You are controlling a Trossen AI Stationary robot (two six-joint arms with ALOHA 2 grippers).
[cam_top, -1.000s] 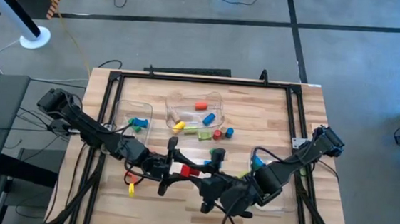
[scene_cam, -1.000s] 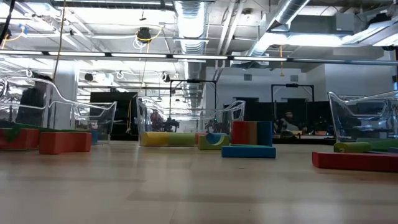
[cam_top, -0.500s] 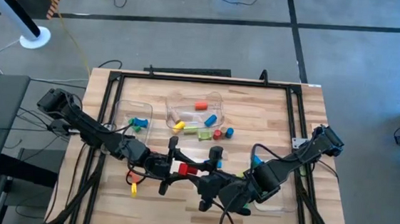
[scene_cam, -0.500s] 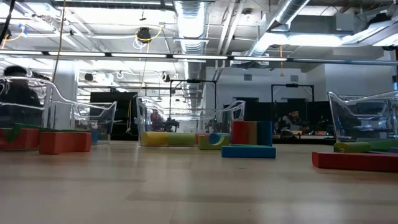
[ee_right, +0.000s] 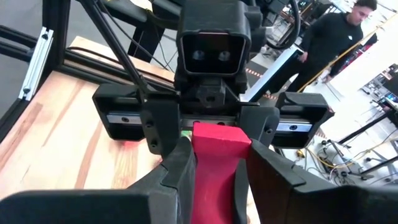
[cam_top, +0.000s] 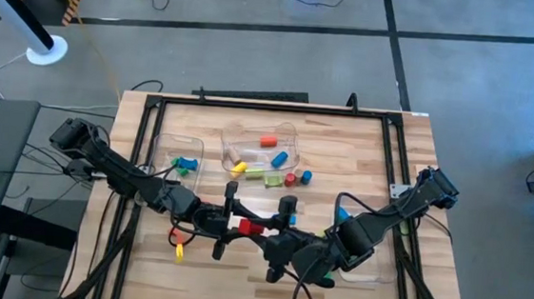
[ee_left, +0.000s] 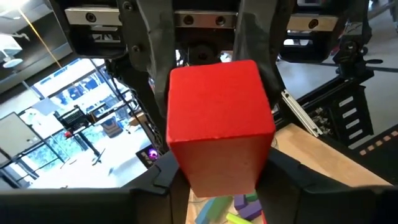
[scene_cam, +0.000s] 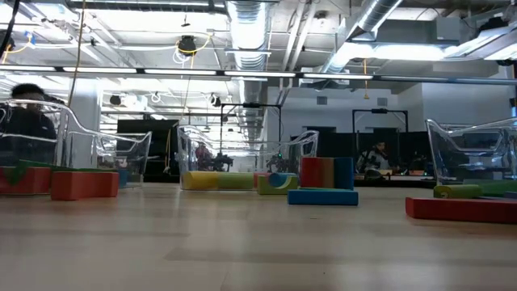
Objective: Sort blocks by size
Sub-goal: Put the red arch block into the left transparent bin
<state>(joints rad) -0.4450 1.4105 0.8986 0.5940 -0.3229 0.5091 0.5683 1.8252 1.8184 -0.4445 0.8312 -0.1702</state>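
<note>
Left gripper (cam_top: 238,226) sits near the table's (cam_top: 363,143) middle, around 7 o'clock from it, fingers (ee_left: 149,43) pressed against both sides of a red block (cam_top: 247,226). Meeting it head-on, the right gripper (cam_top: 265,233) comes in from 5 o'clock and pinches the same red bar between its own dark fingers (ee_right: 180,165) — both arms are on one block, nose to nose, above the wood. Up at 12 o'clock the clear bin (cam_top: 260,146) holds an orange cylinder (cam_top: 269,141), a blue one (cam_top: 280,158) and a yellow one (cam_top: 238,167). Just outside it lie a green bar (cam_top: 254,175) and a small red cylinder (cam_top: 289,180).
</note>
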